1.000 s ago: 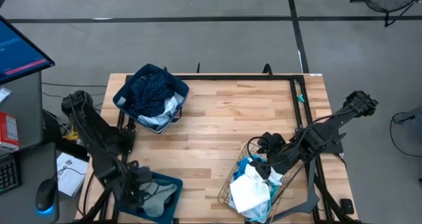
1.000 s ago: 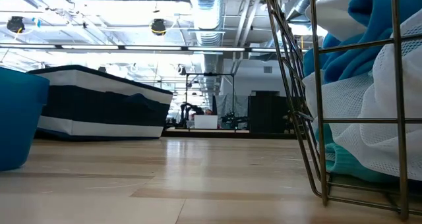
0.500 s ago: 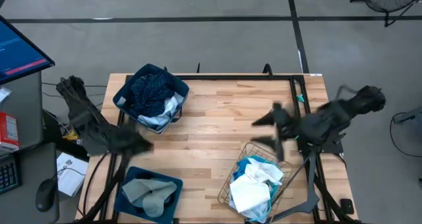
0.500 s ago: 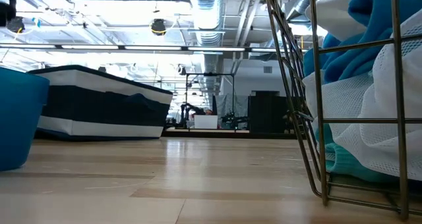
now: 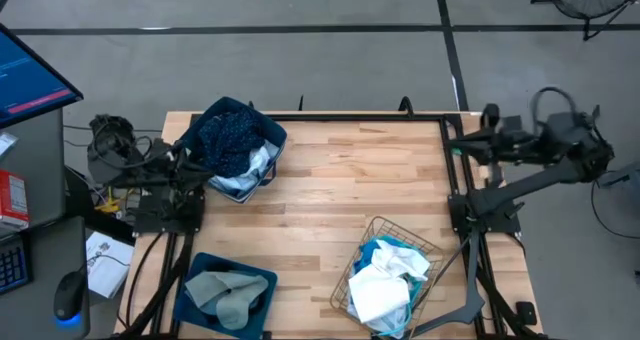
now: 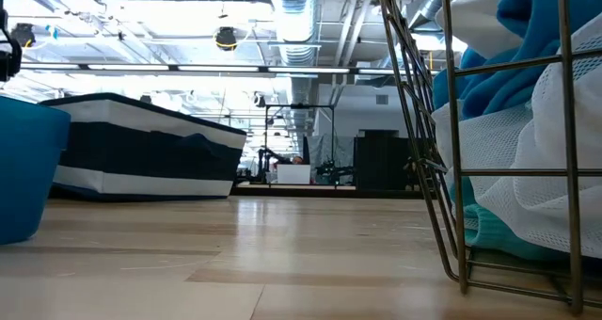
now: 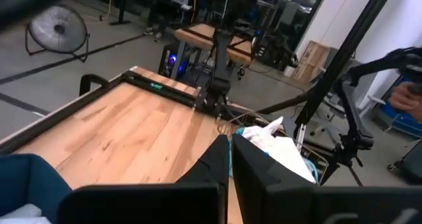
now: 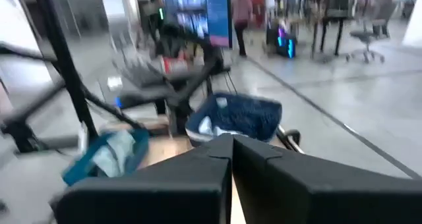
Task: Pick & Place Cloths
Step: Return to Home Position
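trouble from here would be small, since every one of the cloths already lies in a container and the table [image 5: 340, 180] shows bare wood between them. the navy dotted garment [image 5: 228, 132] is heaped in the far blue bin [image 5: 186, 140] with a pale blue-white cloth [image 5: 252, 170] tucked at its near corner. the grey cloths [image 5: 228, 298] lie flat in the near blue bin [image 5: 265, 277], and the white cloth [image 5: 380, 295] sits on the cyan cloth [image 5: 392, 252] in the wire basket [image 5: 380, 225]. the left gripper [image 7: 229, 145] has its fingers pressed together on nothing, and the left arm sits folded at the table's left edge, just beside the far blue bin. the right gripper [image 8: 231, 145] is likewise closed and empty, folded up off the table's right edge, well apart from the basket. the likeliest slip, as i judge it, is on the left: that arm is so near the far bin that a last settling swing of the wrist could nudge its wall and tip the piled navy garment over the rim. the basket is the other weak spot; the white cloth looks mounded above the wire, so a knock to the table frame might let a fold slide over the side. neither pile looks pinned down by anything, so only their own weight holds them.
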Motion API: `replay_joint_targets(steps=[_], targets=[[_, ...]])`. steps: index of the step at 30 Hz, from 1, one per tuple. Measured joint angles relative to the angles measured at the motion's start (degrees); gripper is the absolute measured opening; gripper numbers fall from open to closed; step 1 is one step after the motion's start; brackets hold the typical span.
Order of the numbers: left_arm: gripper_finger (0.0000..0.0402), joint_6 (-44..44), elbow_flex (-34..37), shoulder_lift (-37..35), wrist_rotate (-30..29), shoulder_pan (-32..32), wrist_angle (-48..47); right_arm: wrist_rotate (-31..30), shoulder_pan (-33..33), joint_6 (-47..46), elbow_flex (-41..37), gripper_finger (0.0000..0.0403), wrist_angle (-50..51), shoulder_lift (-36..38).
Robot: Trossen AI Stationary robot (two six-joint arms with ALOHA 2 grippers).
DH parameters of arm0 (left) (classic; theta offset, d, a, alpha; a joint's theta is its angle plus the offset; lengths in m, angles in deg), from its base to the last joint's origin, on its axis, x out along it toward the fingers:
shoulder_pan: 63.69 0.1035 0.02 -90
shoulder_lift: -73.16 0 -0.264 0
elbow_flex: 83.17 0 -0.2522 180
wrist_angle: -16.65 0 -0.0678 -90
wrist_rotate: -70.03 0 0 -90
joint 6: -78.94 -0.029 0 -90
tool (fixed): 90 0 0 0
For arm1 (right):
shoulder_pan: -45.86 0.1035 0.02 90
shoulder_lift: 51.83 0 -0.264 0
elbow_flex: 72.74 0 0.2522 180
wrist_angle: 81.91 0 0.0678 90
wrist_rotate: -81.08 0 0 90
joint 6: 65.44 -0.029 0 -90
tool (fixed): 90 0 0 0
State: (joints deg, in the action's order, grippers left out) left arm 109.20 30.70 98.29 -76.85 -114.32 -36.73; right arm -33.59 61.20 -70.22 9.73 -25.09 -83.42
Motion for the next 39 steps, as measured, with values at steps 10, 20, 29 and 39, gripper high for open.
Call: replay_joint_targets(steps=[10, 20, 29, 39], targets=[[0.0000, 1.45, 16.70, -5.13, 0.22, 0.00, 15.65, 2.73, 0.06, -0.95, -29.32, 0.0001, -20.54, 28.54], [0.0000, 1.85, 41.03, -14.55, 4.04, 0.00, 43.15, 4.37, -0.05, -2.79, -51.04, 0.0000, -35.31, 29.32], [0.0000, 2.20, 51.97, -18.25, 9.84, -0.02, 51.80, 5.64, -0.07, -4.28, -64.98, 0.0000, -51.50, 31.28], [0.0000, -7.64, 51.97, -17.91, 11.23, -0.02, 51.03, 6.50, -0.14, -4.99, -68.26, 0.0000, -52.13, 31.17]])
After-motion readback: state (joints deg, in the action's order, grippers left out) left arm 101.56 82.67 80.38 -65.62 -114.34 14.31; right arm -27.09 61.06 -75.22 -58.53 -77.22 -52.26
